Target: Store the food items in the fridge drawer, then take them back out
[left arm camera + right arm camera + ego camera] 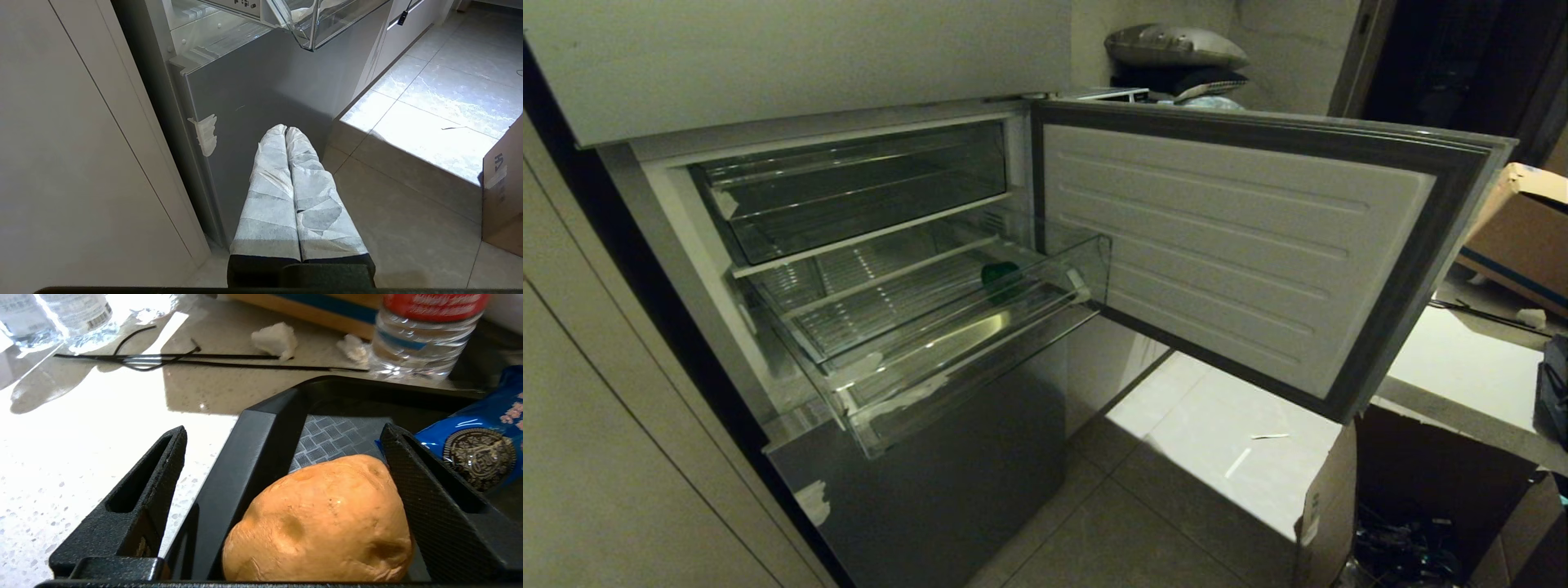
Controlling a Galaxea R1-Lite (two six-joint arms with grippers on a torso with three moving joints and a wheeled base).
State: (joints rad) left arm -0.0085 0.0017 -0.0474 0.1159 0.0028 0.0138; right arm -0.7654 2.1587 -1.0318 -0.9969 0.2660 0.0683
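Note:
The clear fridge drawer [947, 359] stands pulled out of the open fridge, and a small green item [1001, 273] lies at its back right. Its corner also shows in the left wrist view [318, 24]. A tan potato [322, 518] lies in a black tray [261, 428] beside a blue cookie pack [478, 449]. My right gripper [284, 430] is open around the potato, one finger over the white counter outside the tray, the other close beside the potato. It is outside the head view. My left gripper [286, 130], wrapped in white, hangs shut and empty by the grey lower fridge front.
The fridge door [1241, 245] swings wide open to the right. A white counter [1462, 367] and a cardboard box [1519, 237] stand beyond it. On the counter near the tray are a water bottle [416, 339], black cables [204, 359] and tissue wads [276, 339].

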